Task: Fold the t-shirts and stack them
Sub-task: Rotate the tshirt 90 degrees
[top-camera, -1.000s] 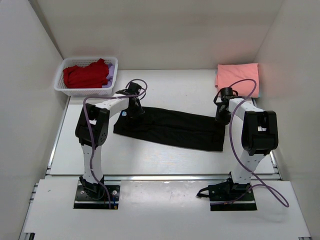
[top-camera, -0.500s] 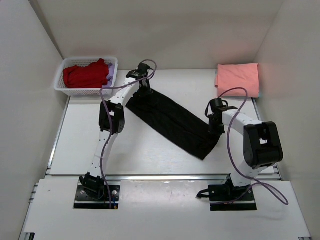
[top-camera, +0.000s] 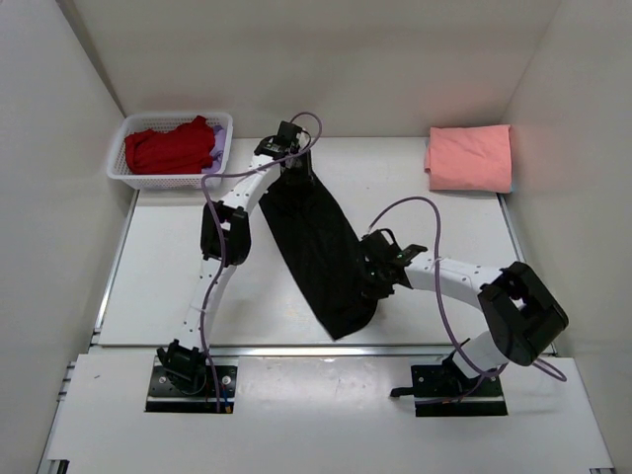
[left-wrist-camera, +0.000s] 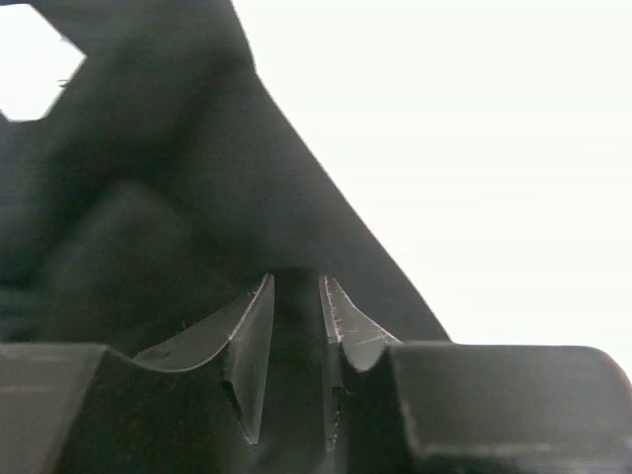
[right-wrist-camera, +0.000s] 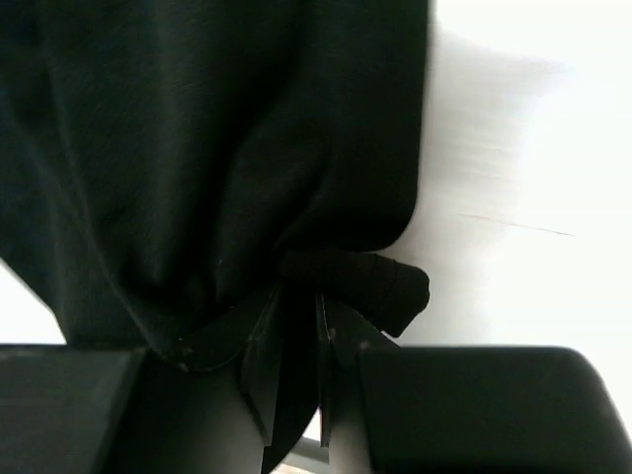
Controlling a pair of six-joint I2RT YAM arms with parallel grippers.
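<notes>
Now the black t-shirt point(top-camera: 316, 242) lies on the table point(top-camera: 178, 286) as one long strip, slanting from the far side down toward the near edge. The left gripper point(top-camera: 293, 170) is at the far end, its fingers pinched on the cloth. The right gripper point(top-camera: 372, 279) is at the strip's right edge near the low end, clamped on a bunch of black cloth. So each arm holds the end nearest it. The folded salmon-pink t-shirt point(top-camera: 469, 158) sits well apart, far right.

The lilac tee point(top-camera: 222, 144) lies mostly hidden beneath the red tee point(top-camera: 166, 148) in the basket point(top-camera: 158, 182).
</notes>
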